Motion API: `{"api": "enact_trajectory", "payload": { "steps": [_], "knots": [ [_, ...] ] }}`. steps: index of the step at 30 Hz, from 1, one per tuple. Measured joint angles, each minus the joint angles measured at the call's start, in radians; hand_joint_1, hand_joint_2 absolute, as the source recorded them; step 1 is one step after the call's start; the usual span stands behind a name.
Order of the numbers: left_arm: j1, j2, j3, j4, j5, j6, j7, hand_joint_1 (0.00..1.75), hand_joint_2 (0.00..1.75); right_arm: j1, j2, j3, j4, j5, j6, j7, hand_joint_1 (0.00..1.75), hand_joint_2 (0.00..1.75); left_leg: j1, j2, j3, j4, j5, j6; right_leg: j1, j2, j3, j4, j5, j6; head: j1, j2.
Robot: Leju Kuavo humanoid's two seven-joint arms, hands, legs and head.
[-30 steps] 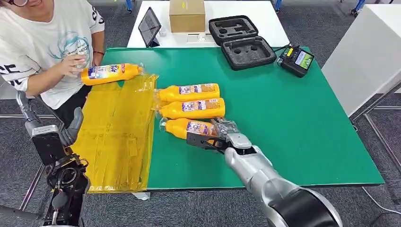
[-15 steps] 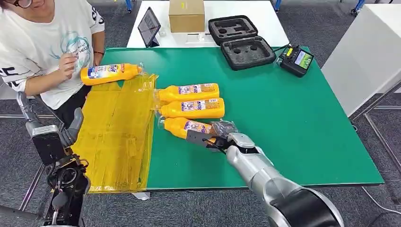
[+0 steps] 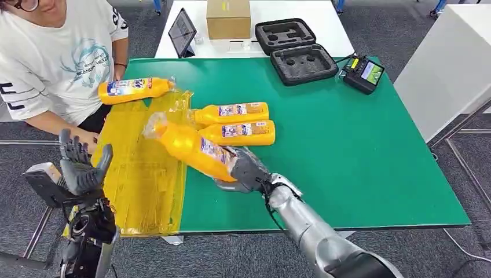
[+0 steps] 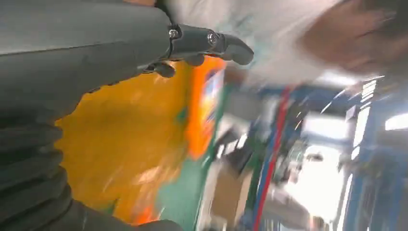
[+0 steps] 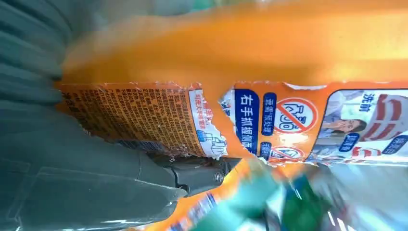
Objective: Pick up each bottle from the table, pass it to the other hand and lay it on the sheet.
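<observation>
My right hand grips the base of an orange bottle and holds it tilted above the table, its neck out over the edge of the yellow sheet. The right wrist view is close on that bottle's label. Two more orange bottles lie side by side on the green table. A fourth bottle lies at the far end of the sheet. My left hand is raised beside the sheet's left edge, fingers spread and holding nothing; its fingers show in the left wrist view.
A person in a white shirt sits at the table's far left corner, one hand low by the sheet. A black foam case, a small device, a tablet and a cardboard box stand at the back.
My right hand has lifted the nearest bottle off the table and swung it left toward the sheet. My left hand has lowered with fingers spread. The person's hand has left the far bottle.
</observation>
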Motion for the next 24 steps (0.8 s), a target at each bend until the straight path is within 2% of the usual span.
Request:
{"api": "enact_trajectory", "payload": {
  "steps": [4,11,16,17,20,24],
  "knots": [
    [0.051,-0.003,0.043,0.030,0.107,-0.118,0.025,0.00,1.75,0.067,-0.002,0.028,-0.123,-0.164,-0.076,-0.003,1.75,1.75,0.000,0.000,-0.001,0.000,-0.001,0.000,0.000,0.000,-0.001,0.000,0.000,0.000,0.000,0.000],
    [0.085,-0.006,0.087,0.046,0.141,-0.146,0.038,0.00,1.75,0.118,-0.009,0.069,-0.212,-0.210,-0.121,-0.003,1.75,1.75,0.000,0.000,-0.002,0.000,-0.001,0.000,0.000,0.000,-0.001,0.000,0.000,0.000,0.000,0.000],
    [0.090,-0.008,0.121,0.046,0.187,-0.215,0.071,0.00,1.75,0.131,-0.021,0.077,-0.228,-0.282,-0.186,-0.003,1.71,1.75,0.000,0.000,-0.002,0.000,0.000,0.000,0.000,0.000,-0.001,0.000,0.000,0.000,0.000,0.000],
    [0.090,-0.008,0.121,0.046,0.175,-0.236,0.081,0.00,1.75,0.135,-0.025,0.077,-0.228,-0.289,-0.191,-0.003,1.75,1.75,0.000,0.000,-0.002,0.000,0.000,0.000,0.000,-0.001,-0.001,0.000,0.000,0.000,0.000,0.000],
    [0.095,-0.018,0.082,0.035,0.082,-0.292,0.107,0.00,1.75,0.147,-0.031,0.078,-0.220,-0.299,-0.194,-0.003,1.73,1.75,0.000,-0.001,-0.002,0.000,0.000,0.000,0.000,-0.001,-0.002,0.000,0.000,0.000,-0.001,0.000],
    [0.101,-0.048,-0.055,-0.011,-0.047,-0.307,0.138,0.00,1.75,0.153,-0.021,0.099,-0.158,-0.283,-0.154,-0.003,1.71,1.75,0.000,-0.002,-0.003,0.000,-0.001,0.000,0.000,-0.001,-0.001,0.000,0.000,0.000,0.000,0.000]
  ]
}}
